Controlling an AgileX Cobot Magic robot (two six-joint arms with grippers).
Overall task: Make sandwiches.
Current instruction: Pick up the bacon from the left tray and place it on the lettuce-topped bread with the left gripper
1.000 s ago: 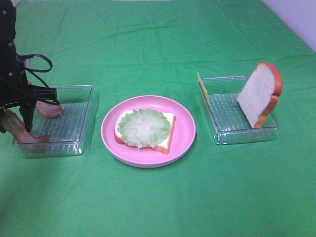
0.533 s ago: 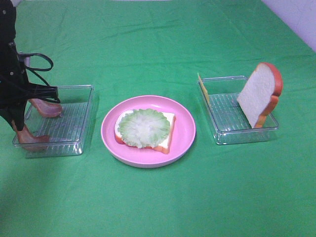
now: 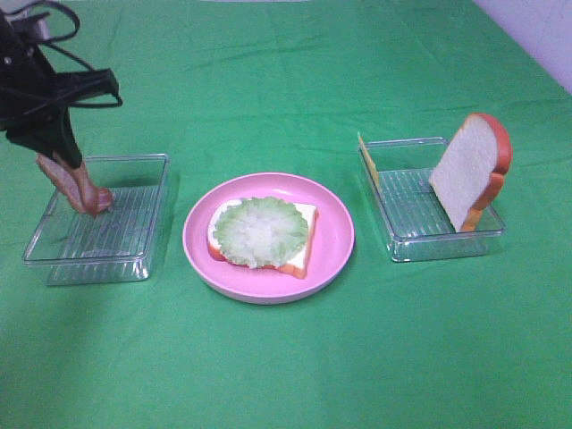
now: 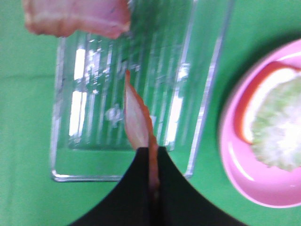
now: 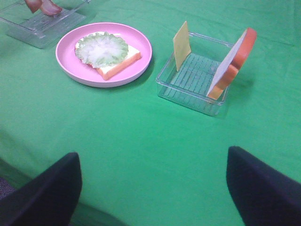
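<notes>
A bread slice (image 3: 302, 255) topped with a green lettuce leaf (image 3: 259, 231) lies on the pink plate (image 3: 335, 241). My left gripper (image 3: 55, 154) is shut on a bacon strip (image 3: 73, 183), which hangs over the left clear tray (image 3: 134, 259). The left wrist view shows the strip (image 4: 136, 122) pinched between the shut fingers (image 4: 141, 188). A second bacon strip (image 4: 75, 19) lies at the tray's far end. My right gripper (image 5: 155, 188) is open and empty, well back from the plate. A second bread slice (image 3: 469, 170) and a cheese slice (image 3: 367, 161) stand in the right tray (image 3: 402, 246).
The green cloth (image 3: 286, 375) covers the whole table. The two clear trays flank the plate. In the right wrist view the plate (image 5: 136, 66), the right tray (image 5: 188, 94), the bread (image 5: 233, 63) and the cheese (image 5: 181, 44) all show.
My left gripper has risen from low at the left tray's near corner and lifted one bacon strip with it. The strip now hangs over the tray. Nothing else moved.
</notes>
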